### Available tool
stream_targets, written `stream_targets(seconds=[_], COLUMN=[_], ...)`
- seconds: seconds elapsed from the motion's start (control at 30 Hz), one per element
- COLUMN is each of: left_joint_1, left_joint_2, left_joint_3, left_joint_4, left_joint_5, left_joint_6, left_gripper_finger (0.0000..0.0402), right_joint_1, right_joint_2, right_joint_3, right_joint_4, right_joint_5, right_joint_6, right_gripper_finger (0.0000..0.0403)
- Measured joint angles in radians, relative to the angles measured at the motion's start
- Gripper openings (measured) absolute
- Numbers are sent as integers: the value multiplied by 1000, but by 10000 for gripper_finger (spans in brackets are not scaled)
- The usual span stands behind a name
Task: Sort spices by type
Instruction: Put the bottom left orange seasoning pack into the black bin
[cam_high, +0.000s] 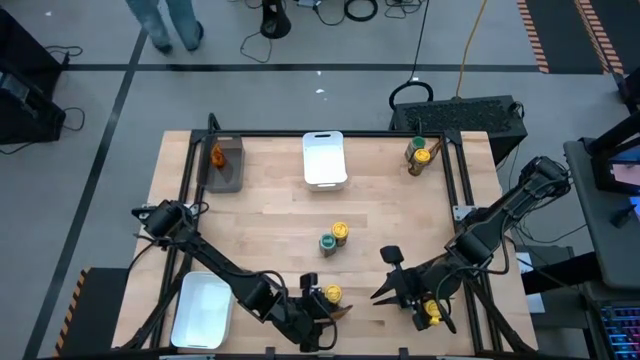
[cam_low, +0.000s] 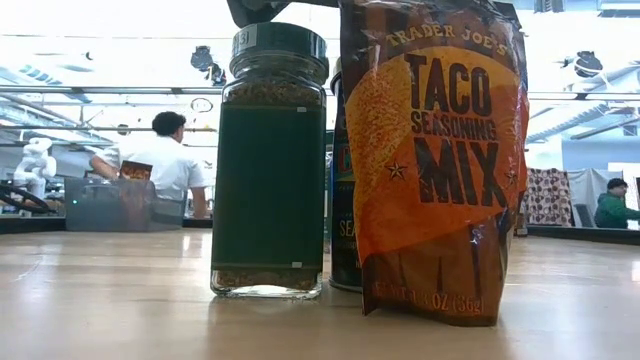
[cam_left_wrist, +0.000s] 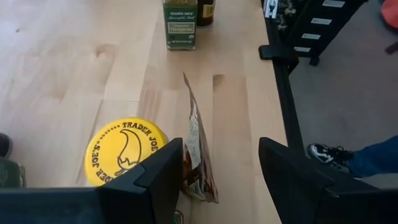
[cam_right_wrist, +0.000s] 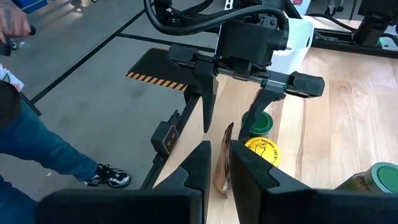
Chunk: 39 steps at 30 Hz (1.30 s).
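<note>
Wooden table (cam_high: 270, 215) seen from above: 1 white tray (cam_high: 325, 160) sits at 12 o'clock, another white tray (cam_high: 203, 310) at 7 o'clock. A dark bin (cam_high: 228, 172) at 11 o'clock holds an orange-brown piece (cam_high: 217, 154). At 6 o'clock, the left gripper (cam_high: 333, 308) is released, its fingers spread to either side of an upright brown packet (cam_right_wrist: 222, 163), with a yellow-lidded jar (cam_high: 332, 294) just beside it. At 5 o'clock, the right gripper (cam_right_wrist: 217, 155) points toward that packet, fingers nearly pressed together, gripping nothing. 2 jars, green-lidded (cam_high: 327, 244) and yellow-lidded (cam_high: 340, 233), touch near centre. More jars (cam_high: 418, 153) cluster at 1 o'clock.
</note>
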Motion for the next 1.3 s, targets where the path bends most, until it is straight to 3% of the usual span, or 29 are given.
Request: stream_targets(seconds=[1.3], left_joint_1=[51], left_joint_2=[0], left_joint_3=[-1], left_joint_4=[-56], left_joint_5=[110], left_joint_6=[-31], left_gripper_finger=[211], right_joint_1=[0], right_joint_2=[0], right_joint_3=[0], right_joint_4=[15], right_joint_5=[54], right_joint_6=[-32], right_gripper_finger=[41])
